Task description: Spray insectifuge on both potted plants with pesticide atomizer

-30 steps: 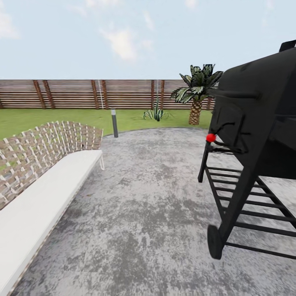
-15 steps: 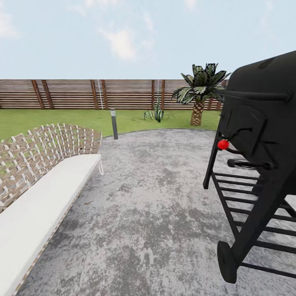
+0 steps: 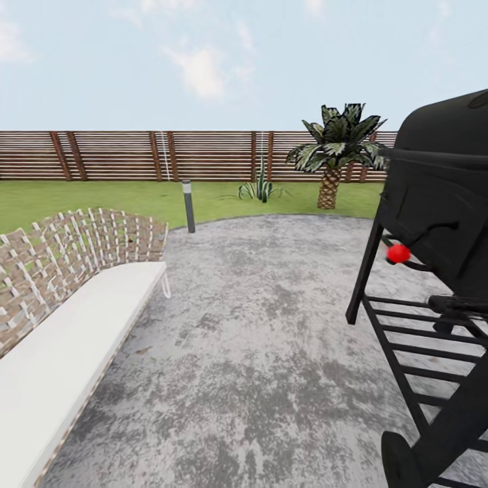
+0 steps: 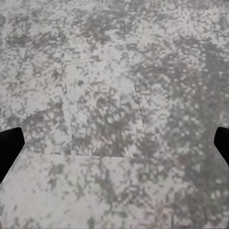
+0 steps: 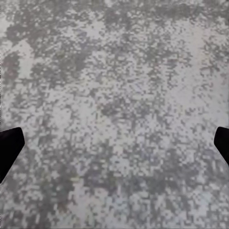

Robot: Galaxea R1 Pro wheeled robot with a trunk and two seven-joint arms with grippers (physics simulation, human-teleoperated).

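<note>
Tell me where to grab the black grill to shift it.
Probably the long level bar across the lid of the grill: it is slim and seems to stand off the body. Come from the open patio side, one finger above it and one below. The red knob looks too small.

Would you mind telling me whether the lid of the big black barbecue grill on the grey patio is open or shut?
Shut. The black barbecue grill has its domed lid down over the body, with no gap visible; its top edge is cut off by the frame.
</note>
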